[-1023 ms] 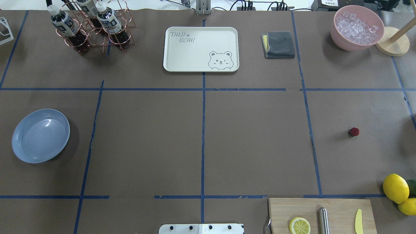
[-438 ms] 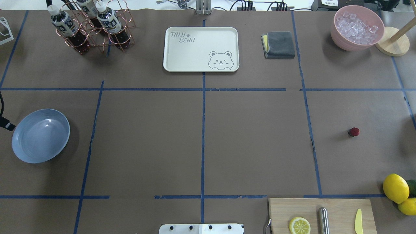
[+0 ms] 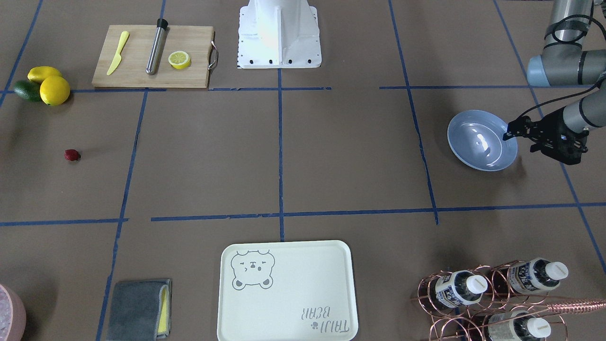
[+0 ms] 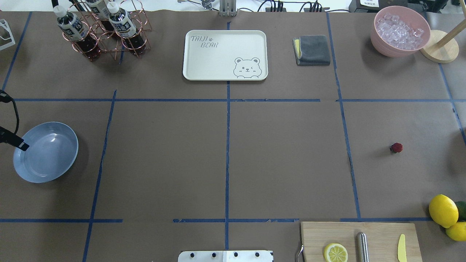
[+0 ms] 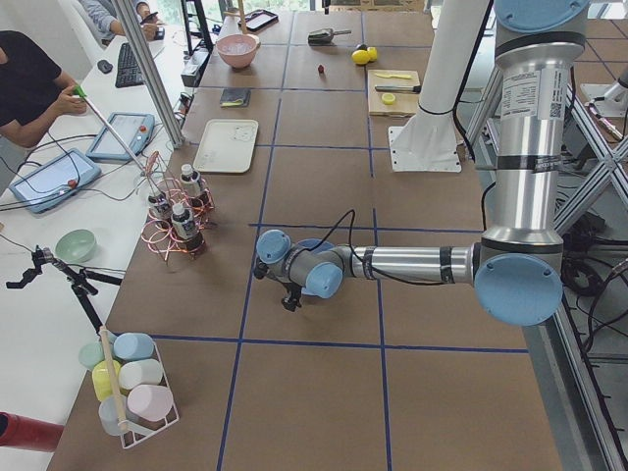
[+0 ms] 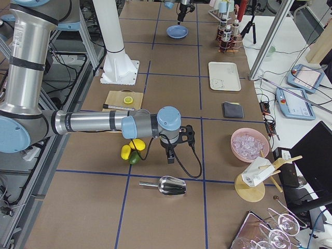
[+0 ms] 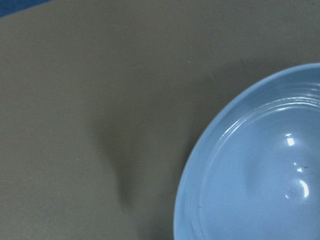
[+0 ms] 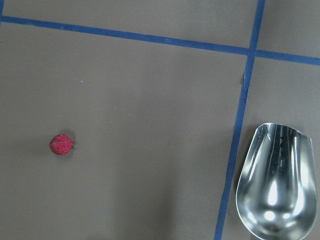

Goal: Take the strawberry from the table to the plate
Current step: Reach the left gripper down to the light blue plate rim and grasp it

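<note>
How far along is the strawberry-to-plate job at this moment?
Done: nothing; the small dark-red strawberry lies on the brown paper-covered table and the round light-blue plate is empty. In hand: the left end effector is by the plate's rim, far from the berry, which shows in the right wrist view. Left: grasp, carry, place.

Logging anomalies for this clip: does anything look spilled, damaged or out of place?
Nothing spilled or toppled. Only the blue tape line nearest the small dark-red strawberry looks kinked.

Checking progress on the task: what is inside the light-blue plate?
Nothing: the plate shows bare. The left gripper hides a bit of rim. The strawberry lies on the table.
</note>
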